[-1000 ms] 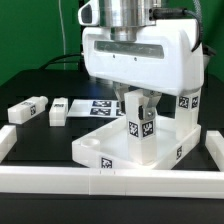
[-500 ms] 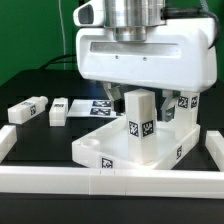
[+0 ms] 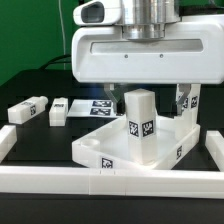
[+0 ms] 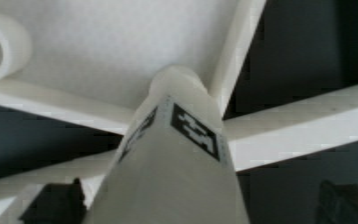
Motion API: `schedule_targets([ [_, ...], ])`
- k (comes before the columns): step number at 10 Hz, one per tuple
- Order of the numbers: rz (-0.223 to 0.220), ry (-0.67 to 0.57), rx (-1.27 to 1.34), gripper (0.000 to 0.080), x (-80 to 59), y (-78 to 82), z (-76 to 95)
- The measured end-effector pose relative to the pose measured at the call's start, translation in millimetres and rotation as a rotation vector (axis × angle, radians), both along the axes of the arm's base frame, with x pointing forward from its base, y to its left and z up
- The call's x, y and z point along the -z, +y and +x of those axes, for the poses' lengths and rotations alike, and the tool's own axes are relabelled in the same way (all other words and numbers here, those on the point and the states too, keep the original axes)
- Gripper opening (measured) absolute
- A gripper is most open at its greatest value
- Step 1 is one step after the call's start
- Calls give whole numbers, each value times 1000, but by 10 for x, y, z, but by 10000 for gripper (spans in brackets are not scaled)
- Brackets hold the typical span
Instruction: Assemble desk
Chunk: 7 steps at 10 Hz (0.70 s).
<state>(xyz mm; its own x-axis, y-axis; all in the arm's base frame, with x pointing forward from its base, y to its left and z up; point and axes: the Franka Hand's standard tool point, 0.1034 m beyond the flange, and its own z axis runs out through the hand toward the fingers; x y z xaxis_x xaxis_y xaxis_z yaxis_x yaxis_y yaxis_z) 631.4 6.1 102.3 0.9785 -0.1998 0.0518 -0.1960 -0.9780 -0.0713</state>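
A black table (image 3: 40, 135) is seen, edged at the front and sides by white rails (image 3: 60, 180). A marker board (image 3: 100, 104) is laid flat on it farther back. Behind, a dim green backdrop (image 3: 20, 40) is shown under even light.

Brightly, evenly lit from above; soft shadows on the dark worktop (image 3: 25, 85). Grainy throughout, blurred on the leg (image 4: 167, 165) in wrist view.

Partly hidden: marker board (image 3: 100, 104) behind upright leg (image 3: 140, 118), far leg (image 3: 187, 100).
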Motion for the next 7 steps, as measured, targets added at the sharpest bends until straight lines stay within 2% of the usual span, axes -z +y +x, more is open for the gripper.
schedule_targets([
  [7,-59,-20,-508,649,0,-62,-1],
])
